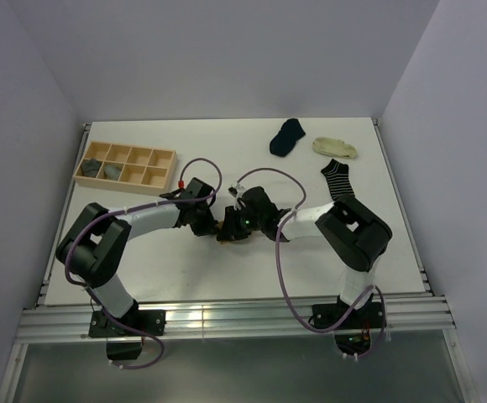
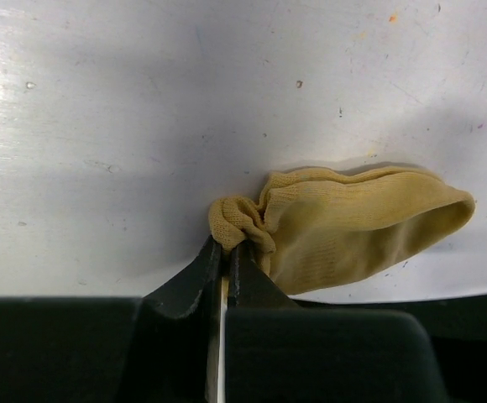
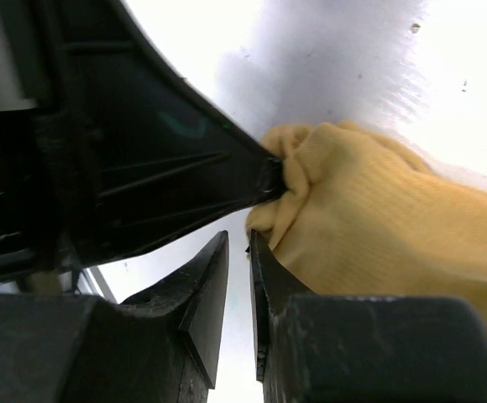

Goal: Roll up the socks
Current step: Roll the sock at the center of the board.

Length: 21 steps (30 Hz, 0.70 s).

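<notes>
Left gripper [image 2: 227, 249] pinches the bunched end of the yellow sock [image 2: 353, 227], which lies on the table [image 2: 143, 126] between the two arms. Right gripper [image 3: 239, 243], jaws nearly together with a bare slit between, touches the sock's edge. Far right lie a navy sock [image 1: 287, 137], a cream sock [image 1: 335, 148] and a striped sock [image 1: 337, 179].

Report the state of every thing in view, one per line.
mustard sock: lying flat, one end bunched.
left gripper: shut on the mustard sock's bunched end.
right gripper: nearly shut beside that sock.
navy sock: unrolled.
cream sock: unrolled.
striped sock: unrolled.
tray: holds two grey bundles.
</notes>
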Available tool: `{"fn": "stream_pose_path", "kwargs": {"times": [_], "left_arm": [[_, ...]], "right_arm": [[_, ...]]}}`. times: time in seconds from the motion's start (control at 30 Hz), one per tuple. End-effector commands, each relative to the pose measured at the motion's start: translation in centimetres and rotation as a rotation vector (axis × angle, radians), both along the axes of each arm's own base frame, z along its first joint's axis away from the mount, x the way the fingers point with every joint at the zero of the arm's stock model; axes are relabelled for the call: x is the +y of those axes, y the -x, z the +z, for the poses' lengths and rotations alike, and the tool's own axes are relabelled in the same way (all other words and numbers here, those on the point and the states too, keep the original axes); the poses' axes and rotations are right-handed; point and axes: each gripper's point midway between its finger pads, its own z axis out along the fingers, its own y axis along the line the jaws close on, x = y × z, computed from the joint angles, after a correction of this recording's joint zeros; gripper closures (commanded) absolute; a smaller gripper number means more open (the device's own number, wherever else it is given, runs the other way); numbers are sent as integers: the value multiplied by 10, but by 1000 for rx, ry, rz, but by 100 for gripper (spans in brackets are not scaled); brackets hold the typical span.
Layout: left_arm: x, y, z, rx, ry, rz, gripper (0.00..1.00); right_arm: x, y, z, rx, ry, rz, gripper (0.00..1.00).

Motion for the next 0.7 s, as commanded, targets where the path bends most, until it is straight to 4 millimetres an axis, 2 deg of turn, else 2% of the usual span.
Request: {"fn": "stream_pose_path", "kwargs": {"times": [0.0, 0.1, 0.17, 0.27, 0.43, 0.57, 0.67], "left_arm": [[51, 37, -33, 131, -237, -19, 100], [52, 37, -32, 127, -237, -17, 100], [52, 37, -31, 127, -237, -17, 99], [51, 38, -31, 127, -234, -17, 100], [49, 36, -29, 127, -229, -22, 100], [48, 37, -28, 133, -226, -30, 100], [48, 37, -27, 139, -229, -42, 100]], "right_arm": [[13, -17, 15, -54, -60, -29, 76], [-3, -18, -3, -36, -12, -85, 77], [-20, -20, -13, -20, 25, -141, 78], [-35, -21, -14, -44, 67, -160, 78], [-39, -23, 9, -150, 100, -162, 78], [-27, -17, 32, -303, 144, -129, 75], [-19, -18, 41, -387, 165, -125, 72]]}}
